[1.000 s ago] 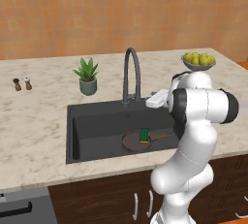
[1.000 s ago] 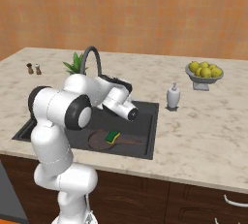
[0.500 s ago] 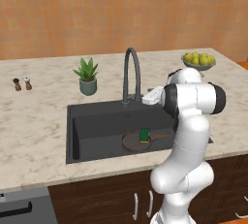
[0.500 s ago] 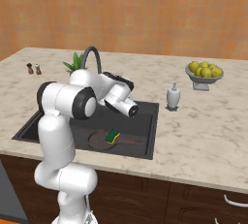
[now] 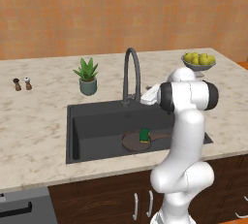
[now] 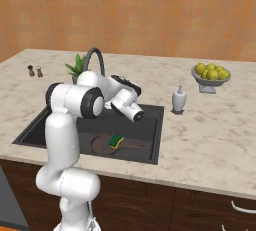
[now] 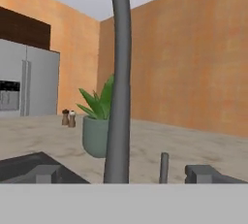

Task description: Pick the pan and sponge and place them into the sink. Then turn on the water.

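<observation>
The pan [image 5: 131, 142] lies flat on the floor of the sink [image 5: 97, 123], its handle pointing right. The green-topped sponge [image 5: 144, 134] rests on the pan's right side. The right base view shows the same pan [image 6: 102, 145] and sponge [image 6: 117, 139] in the sink [image 6: 150, 120]. My gripper [image 5: 145, 96] hovers just right of the faucet [image 5: 131, 72], near its base. In the hand view the gripper [image 7: 121, 173] is open, its fingertips [image 7: 208, 173] wide apart either side of the faucet neck [image 7: 119, 97]. A small upright lever [image 7: 164, 167] stands beside the neck. No water shows at the spout.
A potted plant [image 5: 87, 76] stands behind the sink's left half, with two small shakers [image 5: 22, 83] farther left. A bowl of yellow-green fruit [image 5: 199, 60] sits at the back right. A soap dispenser [image 6: 178, 99] stands right of the sink.
The hand has edged left toward the faucet and the upper arm has swung upright. Pan and sponge have not moved.
</observation>
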